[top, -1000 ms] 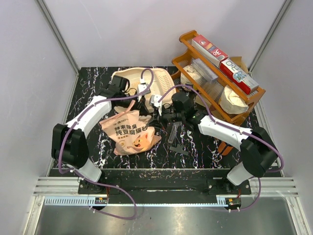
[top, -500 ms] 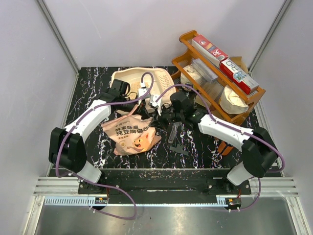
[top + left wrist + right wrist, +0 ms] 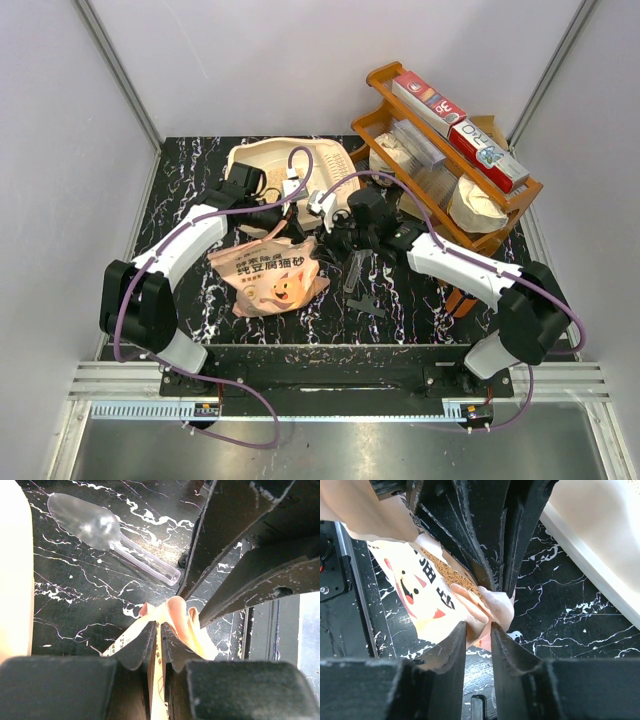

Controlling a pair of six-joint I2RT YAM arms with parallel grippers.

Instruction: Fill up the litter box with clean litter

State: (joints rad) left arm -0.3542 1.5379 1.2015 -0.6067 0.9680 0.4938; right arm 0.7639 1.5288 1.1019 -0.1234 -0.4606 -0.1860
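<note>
Left gripper [image 3: 157, 630] pinches the bag's [image 3: 270, 275] top edge at the middle of the bench [image 3: 400, 300], near the litter box [image 3: 265, 158]. Right gripper [image 3: 478, 632] stands slightly parted around the bag's corner, not clamping it.

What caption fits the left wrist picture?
Left gripper pinches the bag by its edge; a clear scoop lies on the black table.
</note>
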